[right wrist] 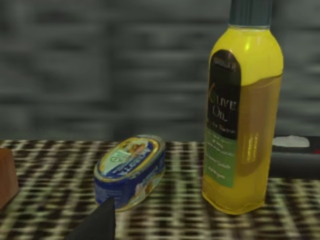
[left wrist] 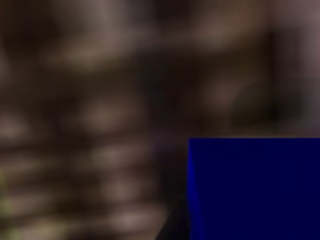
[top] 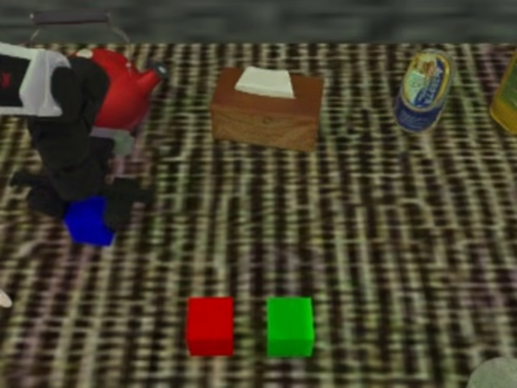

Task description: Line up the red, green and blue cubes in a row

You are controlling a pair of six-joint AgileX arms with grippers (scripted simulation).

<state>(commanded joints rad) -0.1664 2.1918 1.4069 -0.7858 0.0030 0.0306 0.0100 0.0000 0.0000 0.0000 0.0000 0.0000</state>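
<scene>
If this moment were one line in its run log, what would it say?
left gripper: at blue cube, table's left | red cube, green cube: side by side, front | right arm: out of top view

A woven-patterned tabletop (top: 363,242) before a grey wall.

The tabletop surface carries a busy weave of dark brown, cream and olive strands, running to every edge but the top one seen from above. Beyond its far edge stands a blurred grey wall (right wrist: 100,65) with faint horizontal bands, like brick or planking. Light is even and soft, with only faint shadows on the surface.
</scene>
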